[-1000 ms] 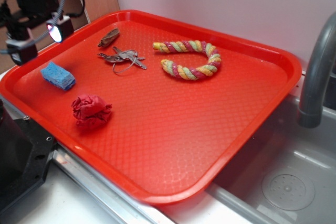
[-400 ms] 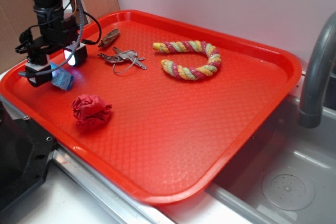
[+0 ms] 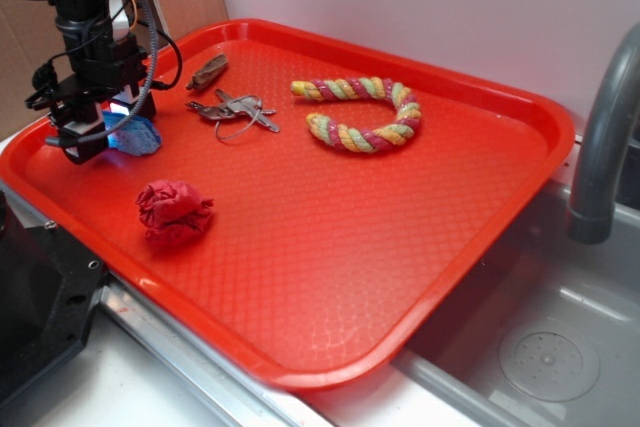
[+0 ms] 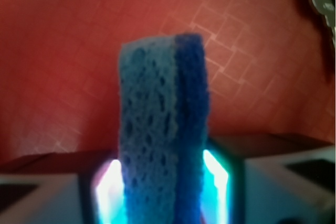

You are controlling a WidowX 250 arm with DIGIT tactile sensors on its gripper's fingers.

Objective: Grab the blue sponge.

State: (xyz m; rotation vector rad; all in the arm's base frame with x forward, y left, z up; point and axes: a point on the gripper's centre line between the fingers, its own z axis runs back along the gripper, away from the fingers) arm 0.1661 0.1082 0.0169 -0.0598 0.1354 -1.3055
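The gripper stood low over the left end of the red tray, whose floor was embossed with a diamond grid. Its fingers flanked the blue sponge, a porous, pitted foam block with a darker layer; whether they pressed it was unclear. A crumpled red cloth ball lay nearby.

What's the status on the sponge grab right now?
Hand down on the tray, fingers either side of the blue sponge. Closure unclear. Red cloth ball and keys sit clear.
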